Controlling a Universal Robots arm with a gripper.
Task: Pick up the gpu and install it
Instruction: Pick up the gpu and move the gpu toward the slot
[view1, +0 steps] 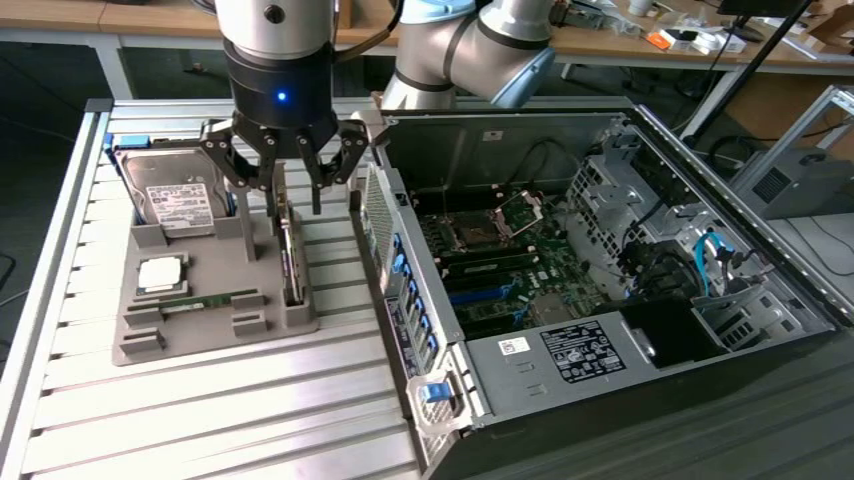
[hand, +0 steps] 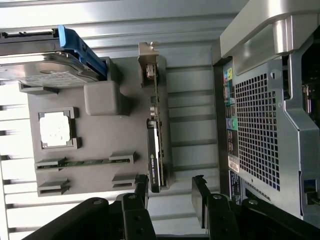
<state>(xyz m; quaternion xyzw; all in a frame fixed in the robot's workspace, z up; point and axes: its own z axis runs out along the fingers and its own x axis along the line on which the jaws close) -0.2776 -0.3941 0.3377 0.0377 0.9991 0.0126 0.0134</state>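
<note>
The gpu (view1: 291, 258) is a thin dark card standing on its edge in a slot of the grey holder (view1: 200, 335), on the side nearest the computer case. My gripper (view1: 294, 195) hangs just above it, open, with nothing between its fingers. In the wrist view the gpu (hand: 155, 150) runs from its metal bracket to a dark end that lies close to one finger (hand: 141, 184). There the gripper (hand: 170, 186) has its gap set slightly toward the case side of the card. The open computer case (view1: 574, 260) shows its motherboard (view1: 507, 262).
The holder (hand: 100, 140) also carries a silver hard drive (view1: 174, 195) in a blue frame, a square processor chip (view1: 160, 272) and a narrow green RAM stick (view1: 200, 302). The case's perforated rear wall (hand: 260, 130) stands close beside the holder. Slatted metal tabletop (view1: 200, 410) lies in front.
</note>
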